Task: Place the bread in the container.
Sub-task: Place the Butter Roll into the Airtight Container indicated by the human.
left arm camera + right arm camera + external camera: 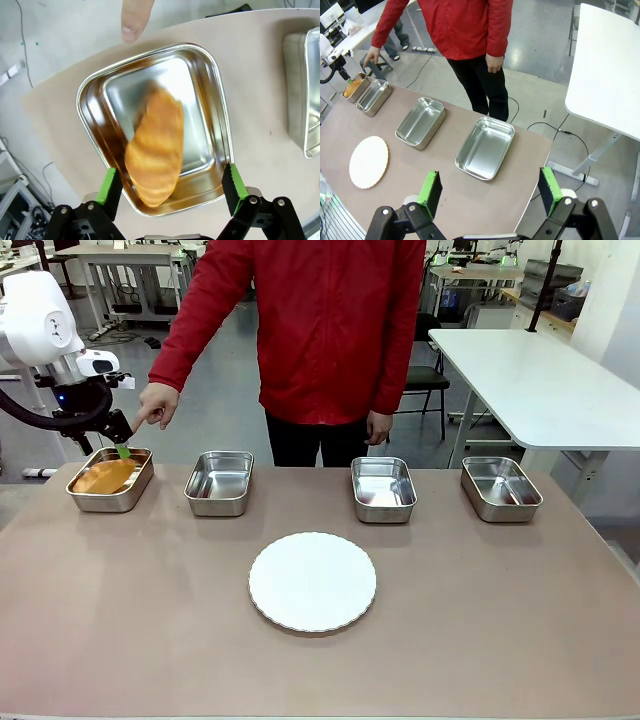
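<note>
Counting four shallow steel pans on the desk [480, 640] and one round white plate [312, 581]. One ridged golden bread [154, 148] is seen lying in the leftmost container [215, 90]. Left tool [172, 192] is held spread above it, holding nothing. Right tool [490, 192] is also spread, holding nothing.

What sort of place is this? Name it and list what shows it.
Probably a robotics lab or workshop, not a kitchen: bare white worktables stand on a grey floor with loose cables, and a robot's left gripper hangs over a steel container holding bread.
</note>
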Robot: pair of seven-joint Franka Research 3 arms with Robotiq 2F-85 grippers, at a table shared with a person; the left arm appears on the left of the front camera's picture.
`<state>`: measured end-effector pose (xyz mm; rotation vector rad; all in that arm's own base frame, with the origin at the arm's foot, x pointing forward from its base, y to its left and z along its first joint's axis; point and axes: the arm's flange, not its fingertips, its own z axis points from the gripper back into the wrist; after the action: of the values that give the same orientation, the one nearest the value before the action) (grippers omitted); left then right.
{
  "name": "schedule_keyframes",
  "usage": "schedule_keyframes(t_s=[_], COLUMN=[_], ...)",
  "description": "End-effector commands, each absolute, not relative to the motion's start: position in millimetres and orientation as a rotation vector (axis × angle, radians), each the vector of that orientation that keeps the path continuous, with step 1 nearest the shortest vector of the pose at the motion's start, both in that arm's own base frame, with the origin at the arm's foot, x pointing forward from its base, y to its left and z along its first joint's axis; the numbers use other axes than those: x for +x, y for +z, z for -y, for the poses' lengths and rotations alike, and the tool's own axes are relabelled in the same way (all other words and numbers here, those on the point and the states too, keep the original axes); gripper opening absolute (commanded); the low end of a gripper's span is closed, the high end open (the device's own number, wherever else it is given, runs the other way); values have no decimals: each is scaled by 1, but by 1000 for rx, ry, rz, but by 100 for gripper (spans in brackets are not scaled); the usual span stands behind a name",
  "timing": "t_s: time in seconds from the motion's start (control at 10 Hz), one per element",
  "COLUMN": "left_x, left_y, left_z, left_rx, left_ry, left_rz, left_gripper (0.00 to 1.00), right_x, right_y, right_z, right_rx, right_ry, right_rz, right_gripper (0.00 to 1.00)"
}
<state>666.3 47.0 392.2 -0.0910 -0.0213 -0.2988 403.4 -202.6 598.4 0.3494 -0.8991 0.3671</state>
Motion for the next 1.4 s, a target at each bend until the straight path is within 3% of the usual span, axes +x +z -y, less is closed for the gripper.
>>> schedule_keyframes(t_s=[0.0, 0.9, 1.3], left_x=[663, 665, 589], left_y=[398, 398, 459], left_z=[-47, -43, -25], left_rx=[-98, -96, -107], left_ry=[-314, -299, -195], left_rz=[31, 20, 168], left_gripper=[100, 100, 100], right_x=[403, 403, 403], right_y=[600, 600, 600], right_z=[202, 202, 202], right_rx=[358, 358, 358], right_ry=[370, 370, 370], right_rz=[912, 912, 912], right_gripper=[100, 100, 100])
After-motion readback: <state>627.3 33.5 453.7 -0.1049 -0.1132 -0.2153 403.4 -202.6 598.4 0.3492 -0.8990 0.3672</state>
